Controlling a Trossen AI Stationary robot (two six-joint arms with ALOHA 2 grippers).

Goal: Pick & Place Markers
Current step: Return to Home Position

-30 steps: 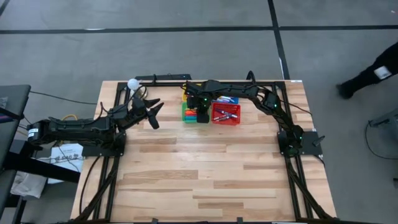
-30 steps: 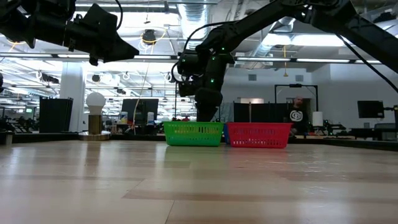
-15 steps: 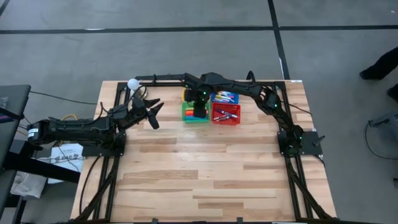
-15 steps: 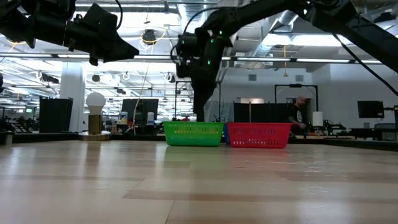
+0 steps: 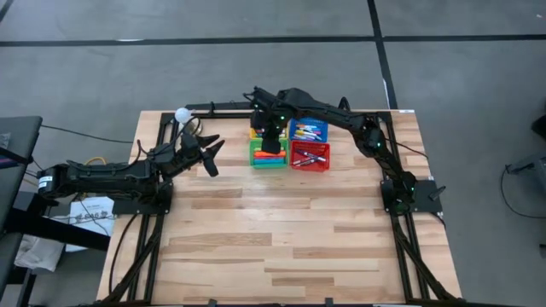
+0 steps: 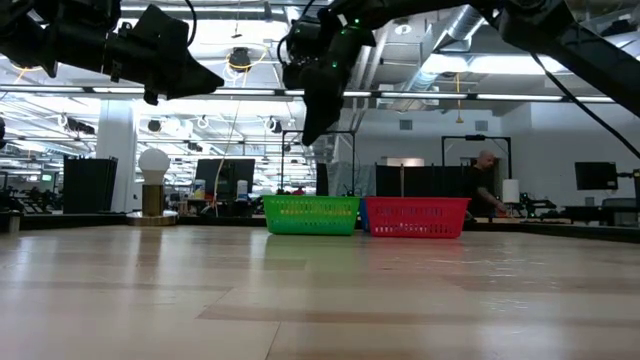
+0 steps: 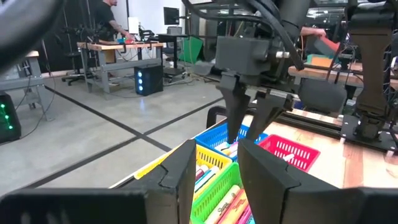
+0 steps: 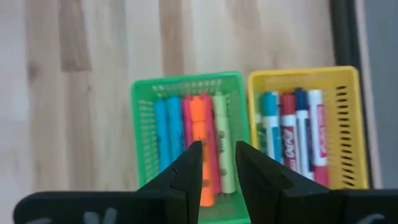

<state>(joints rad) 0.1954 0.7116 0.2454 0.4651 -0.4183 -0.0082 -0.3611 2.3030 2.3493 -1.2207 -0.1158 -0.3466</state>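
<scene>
Rising right end effector [image 6: 309, 128] above markers [image 8: 199, 127]

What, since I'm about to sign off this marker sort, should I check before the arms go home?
1. Dark two-finger right gripper empty: fingers apart, nothing between them. Ok.
2. Right gripper clear of the green square mesh basket: it hangs well above the rim in the low view. Ok.
3. Coloured markers lie inside the green basket, none over the rim. Ok.
4. Stray markers on the light wooden table: none visible from above. Ok.
5. Dark left gripper open, over the table's left side, apart from the green basket. Ok.
</scene>
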